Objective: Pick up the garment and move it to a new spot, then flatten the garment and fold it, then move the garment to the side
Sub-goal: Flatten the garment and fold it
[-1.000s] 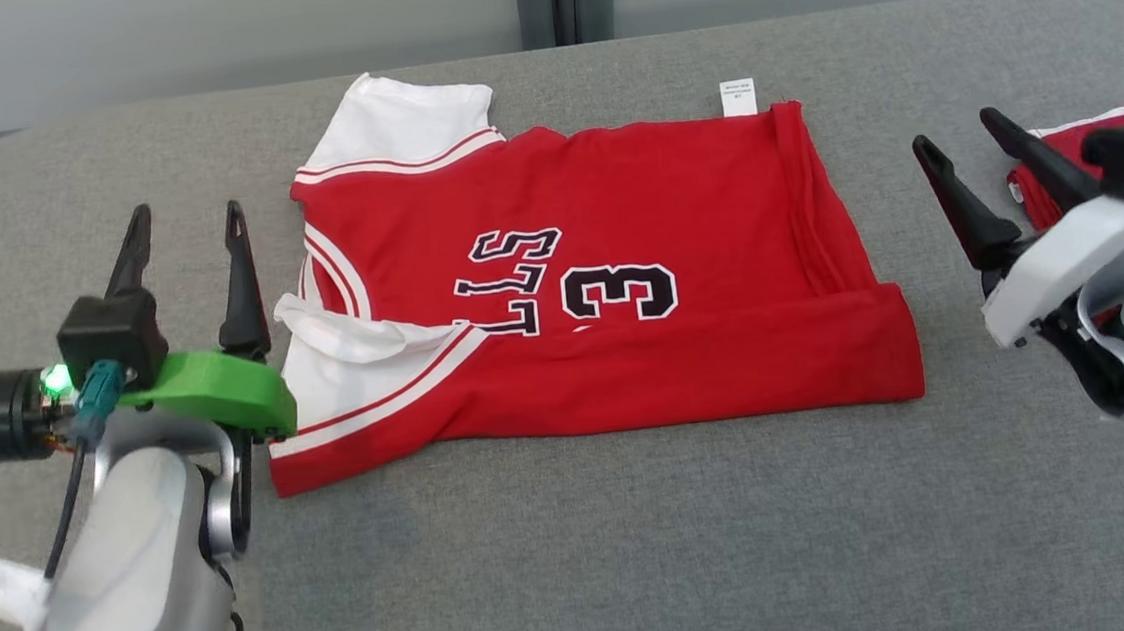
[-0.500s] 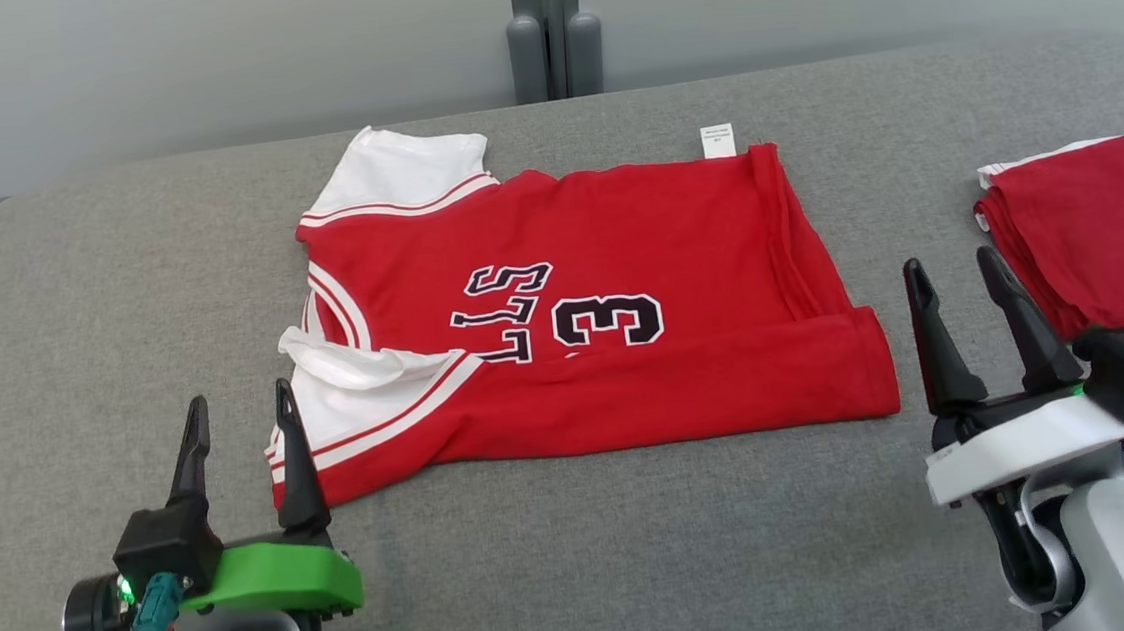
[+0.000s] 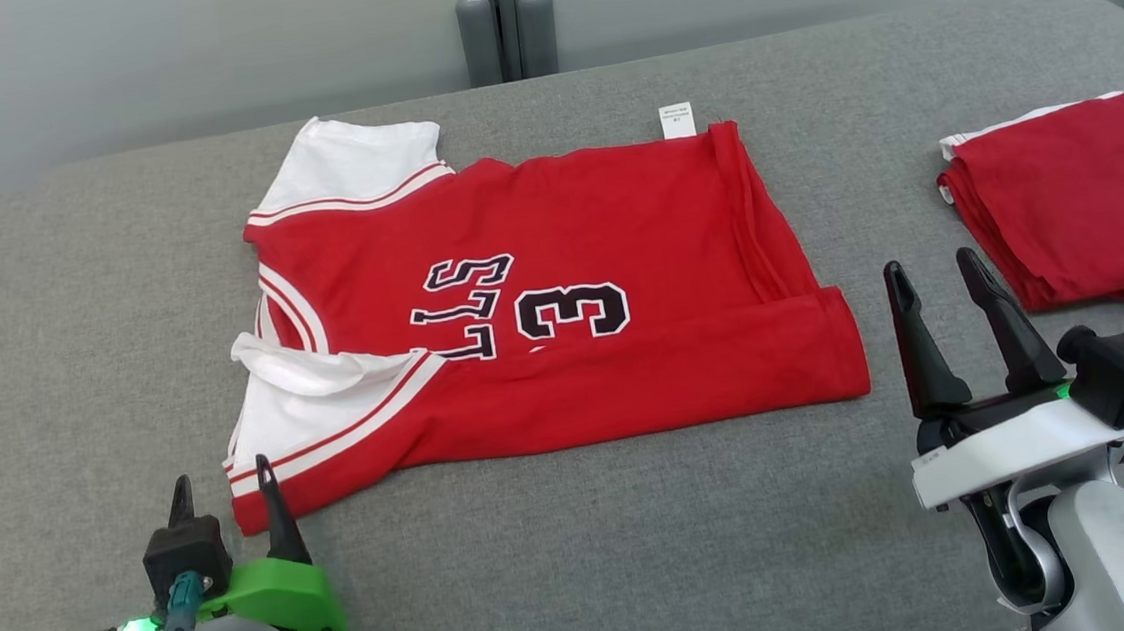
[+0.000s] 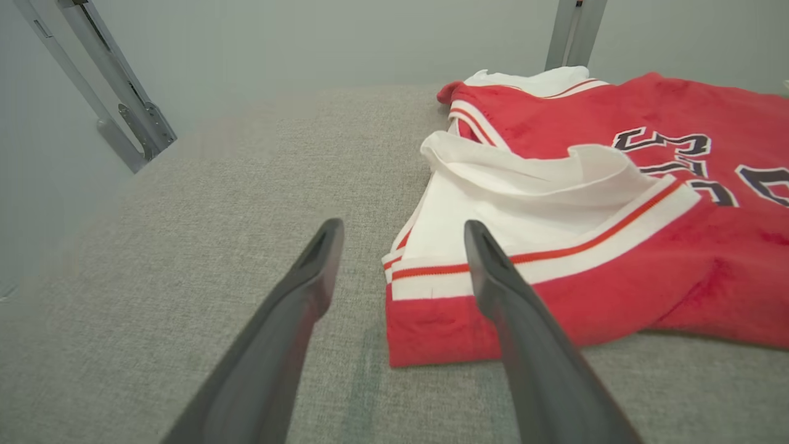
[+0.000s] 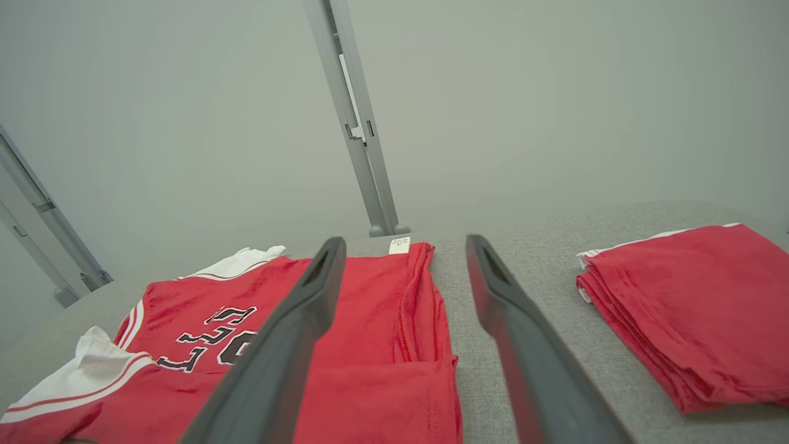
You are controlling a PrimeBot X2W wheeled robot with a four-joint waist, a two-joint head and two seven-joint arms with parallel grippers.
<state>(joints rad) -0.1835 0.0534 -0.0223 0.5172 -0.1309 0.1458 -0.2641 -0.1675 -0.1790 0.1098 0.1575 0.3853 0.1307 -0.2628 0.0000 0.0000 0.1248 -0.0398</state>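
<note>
The half-folded garment (image 3: 541, 297) lies in the middle of the grey table (image 3: 591, 554), with the left gripper (image 3: 220, 473) and the right gripper (image 3: 929, 263) both spread and empty near its front corners, so a pinch that catches only the top layer could undo the fold.

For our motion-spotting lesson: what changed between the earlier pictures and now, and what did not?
Both arms drew back toward the robot: the left gripper from beside the collar to the near corner of the jersey, the right gripper away from the folded red stack. Nothing was gripped; both stayed open. The jersey and stack lay unchanged; the camera shifted.
</note>
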